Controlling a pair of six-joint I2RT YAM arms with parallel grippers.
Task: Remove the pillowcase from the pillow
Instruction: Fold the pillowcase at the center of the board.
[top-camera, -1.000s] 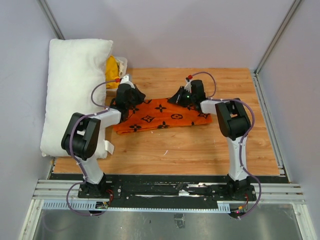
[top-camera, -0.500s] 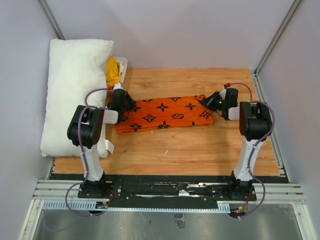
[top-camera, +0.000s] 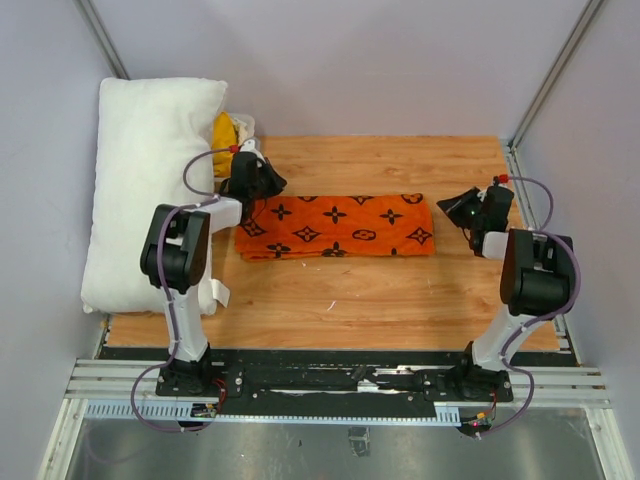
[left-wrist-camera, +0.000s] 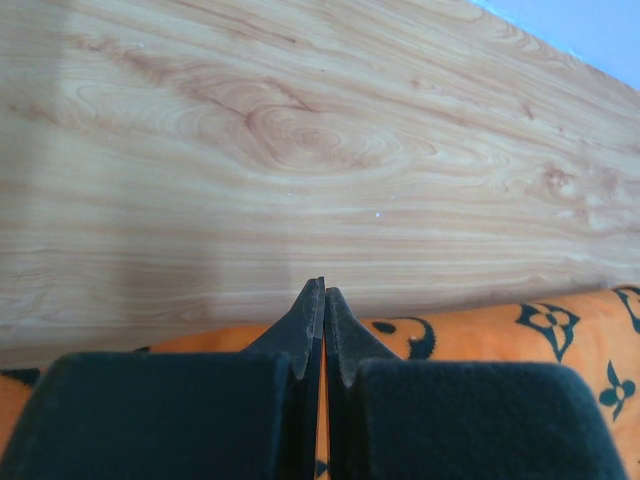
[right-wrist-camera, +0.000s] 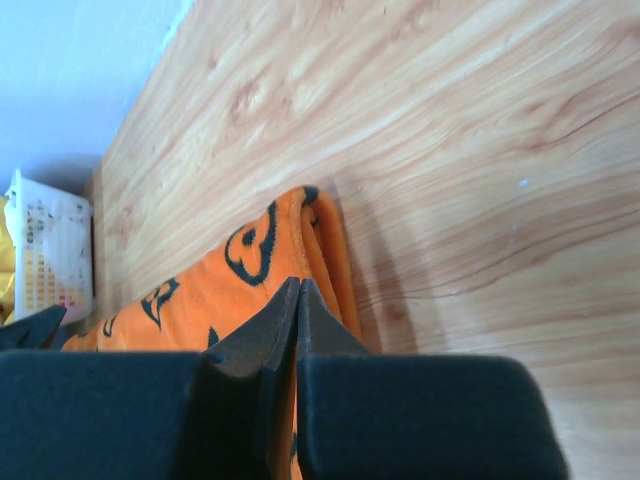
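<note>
The orange pillowcase (top-camera: 340, 225) with black motifs lies folded flat in a long strip on the wooden table, off the pillow. The white pillow (top-camera: 150, 150) lies bare along the left edge. My left gripper (top-camera: 270, 186) is shut, at the strip's far left corner. In the left wrist view its tips (left-wrist-camera: 322, 290) sit over the pillowcase (left-wrist-camera: 480, 330) edge with nothing between them. My right gripper (top-camera: 455, 207) is shut, just right of the strip's right end. In the right wrist view its tips (right-wrist-camera: 299, 285) point at the folded end of the pillowcase (right-wrist-camera: 250, 270).
A plain yellow cloth (top-camera: 225, 140) is bunched behind the pillow's far right corner, beside a small white basket (right-wrist-camera: 45, 250). Grey walls close in the table at the back and both sides. A metal rail (top-camera: 340, 385) runs along the near edge.
The shut right gripper has swept outward from the middle of the pillowcase to just past its right end, while the left one has stayed near the left end. The pillowcase now lies longer, flatter and straighter, shifted slightly right.
</note>
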